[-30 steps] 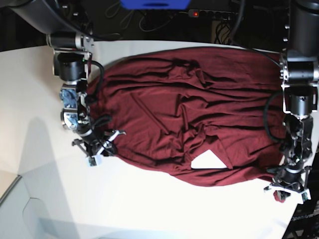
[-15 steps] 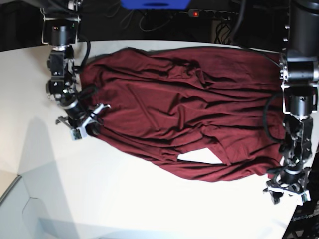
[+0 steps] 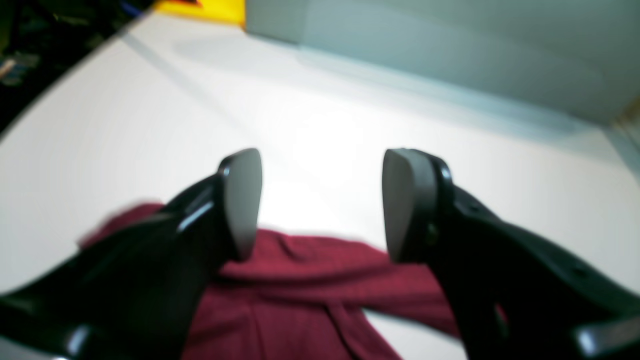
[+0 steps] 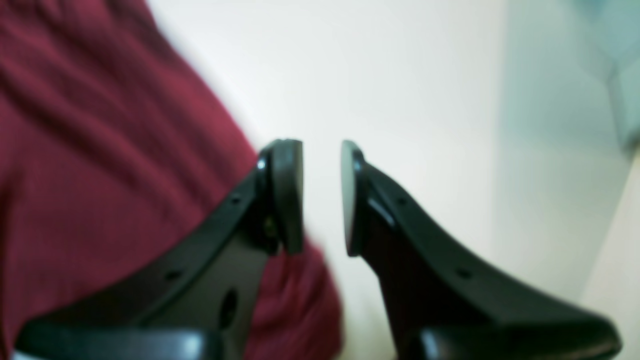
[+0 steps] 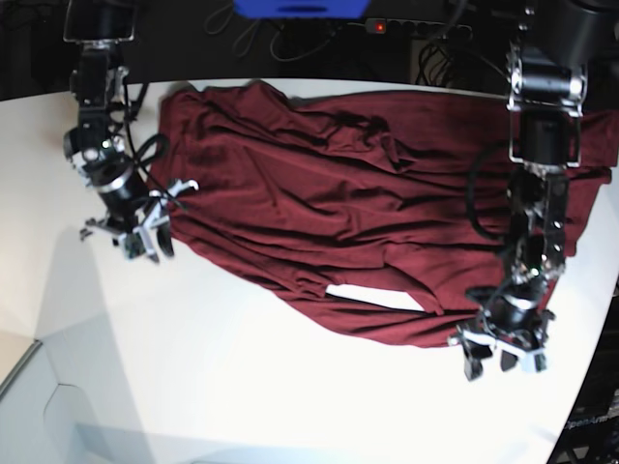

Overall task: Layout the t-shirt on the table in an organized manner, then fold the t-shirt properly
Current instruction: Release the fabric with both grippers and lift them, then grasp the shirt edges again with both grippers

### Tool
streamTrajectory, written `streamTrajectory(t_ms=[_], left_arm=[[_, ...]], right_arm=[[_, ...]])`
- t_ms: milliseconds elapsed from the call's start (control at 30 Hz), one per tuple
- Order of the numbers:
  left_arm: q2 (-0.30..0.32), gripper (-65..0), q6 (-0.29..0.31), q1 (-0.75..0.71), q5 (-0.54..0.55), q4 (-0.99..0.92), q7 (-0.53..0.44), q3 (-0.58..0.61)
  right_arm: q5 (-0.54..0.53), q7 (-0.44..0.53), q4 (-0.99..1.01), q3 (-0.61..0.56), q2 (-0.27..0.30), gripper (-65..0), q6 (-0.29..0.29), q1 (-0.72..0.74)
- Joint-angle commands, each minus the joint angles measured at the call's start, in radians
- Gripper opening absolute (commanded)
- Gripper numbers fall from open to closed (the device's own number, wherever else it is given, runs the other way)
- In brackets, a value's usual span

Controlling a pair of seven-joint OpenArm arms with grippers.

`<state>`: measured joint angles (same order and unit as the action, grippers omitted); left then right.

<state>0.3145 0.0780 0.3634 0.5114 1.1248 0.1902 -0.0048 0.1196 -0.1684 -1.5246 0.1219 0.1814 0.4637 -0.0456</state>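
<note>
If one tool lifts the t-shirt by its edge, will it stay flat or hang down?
The t-shirt would probably hang limp: it lies in many soft wrinkles on the table. It looks thin, so likely light. Pushed, it would likely bunch rather than slide whole.

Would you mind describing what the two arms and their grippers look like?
Both arms are black and grey, built of blocky silver-edged joint housings with black cables looping alongside. The left gripper and right gripper have glossy black curved fingers dotted with small holes. Each ends in a flat, rounded, matte dark grey pad. No markings are legible.
</note>
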Motion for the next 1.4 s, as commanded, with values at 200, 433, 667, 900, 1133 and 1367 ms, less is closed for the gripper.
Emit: streamTrajectory(t_ms=[200,433,667,900,1133,1367], left_arm=[[-0.084,-28.4,0.006,-0.091,-0.009,0.039,0.050,-0.001],[-0.090,-28.4,0.006,-0.091,-0.009,-0.113,0.048,-0.005],[-0.053,-28.4,0.006,-0.091,-0.009,-0.165,0.048,-0.007],[-0.035,-28.4,0.006,-0.093,-0.009,-0.171,0.047,-0.007],[-0.028,-28.4,0.006,-0.091,-0.009,-0.217,0.047,-0.007],[-0.027,-28.4,0.007,-0.086,-0.009,-0.288,0.045,-0.007]], right_arm=[[-0.008,-0.020,0.111,-0.011,-0.061,-50.6,-0.006,0.186],[-0.008,-0.257,0.333,-0.106,-0.109,-41.9,-0.006,0.402],[-0.008,-0.265,0.359,-0.275,-0.122,-40.3,-0.006,0.425],[-0.008,-0.262,0.436,-0.333,-0.132,-40.3,-0.006,0.444],[-0.007,-0.150,0.594,-0.331,-0.132,-40.4,-0.009,0.494],[-0.007,-0.099,0.594,-0.330,-0.113,-52.6,-0.009,0.499]])
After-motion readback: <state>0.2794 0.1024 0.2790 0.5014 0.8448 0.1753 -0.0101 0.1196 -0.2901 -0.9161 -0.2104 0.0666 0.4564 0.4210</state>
